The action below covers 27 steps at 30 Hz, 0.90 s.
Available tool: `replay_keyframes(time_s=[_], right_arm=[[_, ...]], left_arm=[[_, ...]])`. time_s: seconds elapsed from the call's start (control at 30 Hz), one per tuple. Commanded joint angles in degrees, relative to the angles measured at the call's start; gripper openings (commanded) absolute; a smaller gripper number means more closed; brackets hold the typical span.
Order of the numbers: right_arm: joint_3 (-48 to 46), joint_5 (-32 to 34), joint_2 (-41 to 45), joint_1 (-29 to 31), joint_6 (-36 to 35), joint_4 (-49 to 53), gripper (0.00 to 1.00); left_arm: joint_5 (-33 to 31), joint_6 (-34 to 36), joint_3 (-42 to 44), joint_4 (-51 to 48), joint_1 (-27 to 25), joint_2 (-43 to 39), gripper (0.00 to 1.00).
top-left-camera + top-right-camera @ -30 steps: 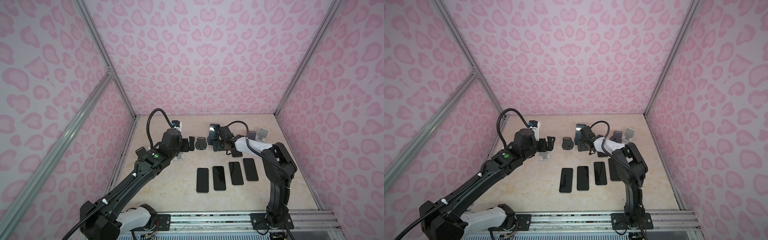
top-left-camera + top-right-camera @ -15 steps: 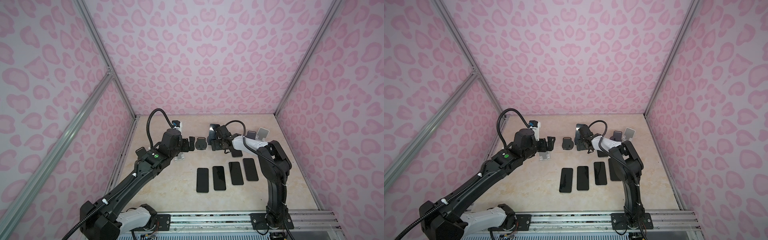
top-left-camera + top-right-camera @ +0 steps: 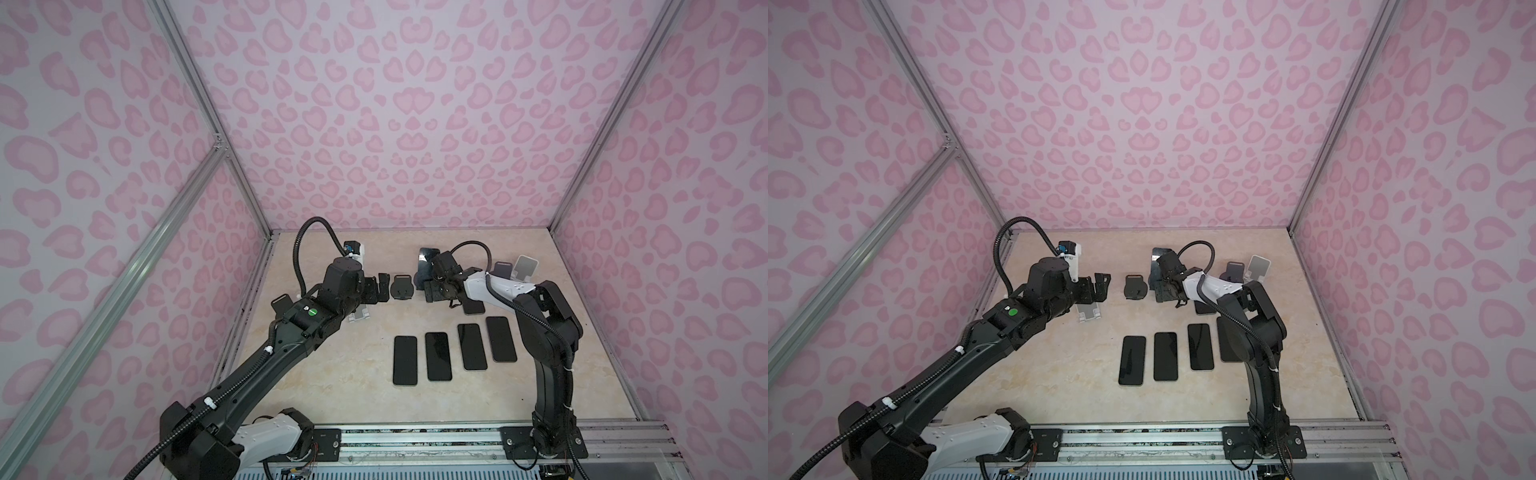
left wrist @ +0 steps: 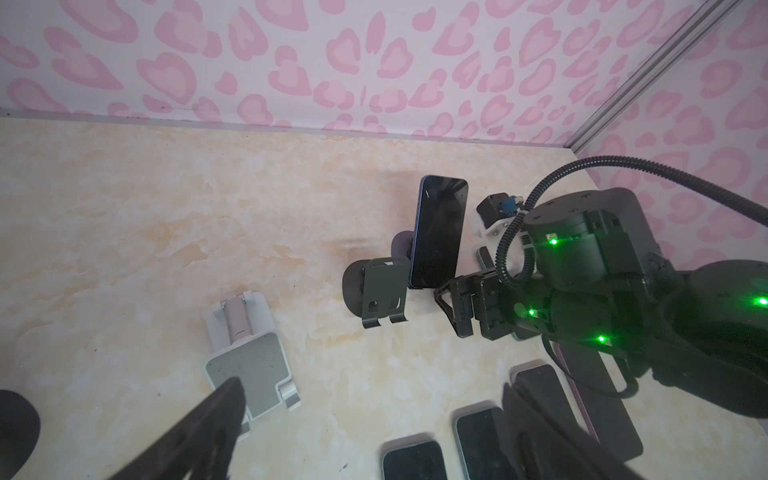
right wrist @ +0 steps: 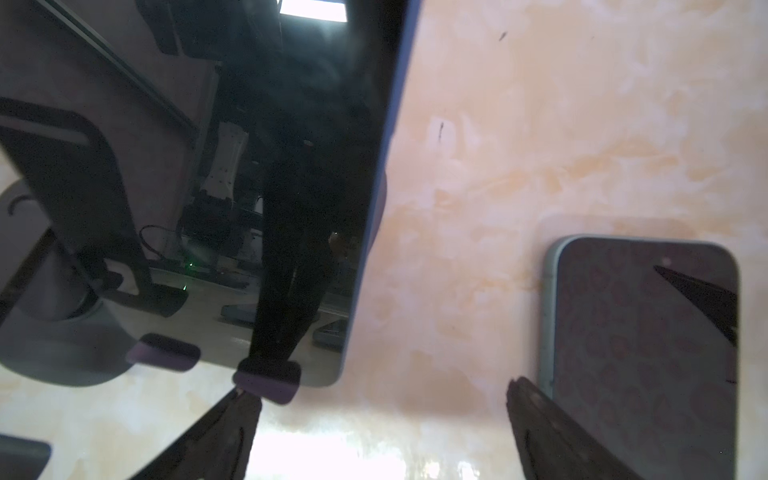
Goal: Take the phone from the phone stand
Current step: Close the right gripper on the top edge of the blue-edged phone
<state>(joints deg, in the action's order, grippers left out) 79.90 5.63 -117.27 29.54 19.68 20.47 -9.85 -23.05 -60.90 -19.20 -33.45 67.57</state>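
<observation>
at the far middle of the tabletop [image 3: 332, 395], yet to grasp the phone [image 4: 438, 230] propped upright in its phone stand [image 5: 268, 380]: poised with right gripper [image 5: 382, 392] wide open, empty, just beside its lower edge, and left gripper [image 4: 372, 386] likewise open, empty, further left.

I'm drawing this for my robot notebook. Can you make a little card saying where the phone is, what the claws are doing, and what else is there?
Phone: upright on its phone stand, not taken off yet
Right gripper: open, by the phone's lower end, not gripping it
Left gripper: open, holding nothing
Flat phones: four in a row on the table
Empty stands: black stand, white stand
</observation>
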Motion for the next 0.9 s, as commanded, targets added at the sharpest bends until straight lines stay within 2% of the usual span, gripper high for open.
replay_keyframes(time_s=[0.0, 0.63, 0.87], right_arm=[[-0.52, 1.29, -0.15, -0.04, -0.70, 0.47, 0.95], [-0.58, 1.67, 0.47, -1.05, -1.23, 0.74, 0.95], [-1.56, -0.11, 2.31, -0.60, -1.49, 0.27, 0.94]], left_arm=[[0.18, -0.08, -0.45, 2.08, -0.03, -0.22, 1.00], [0.35, -0.16, -0.44, 2.13, -0.03, 0.02, 1.00], [0.33, -0.16, -0.44, 2.07, -0.03, 0.11, 1.00]])
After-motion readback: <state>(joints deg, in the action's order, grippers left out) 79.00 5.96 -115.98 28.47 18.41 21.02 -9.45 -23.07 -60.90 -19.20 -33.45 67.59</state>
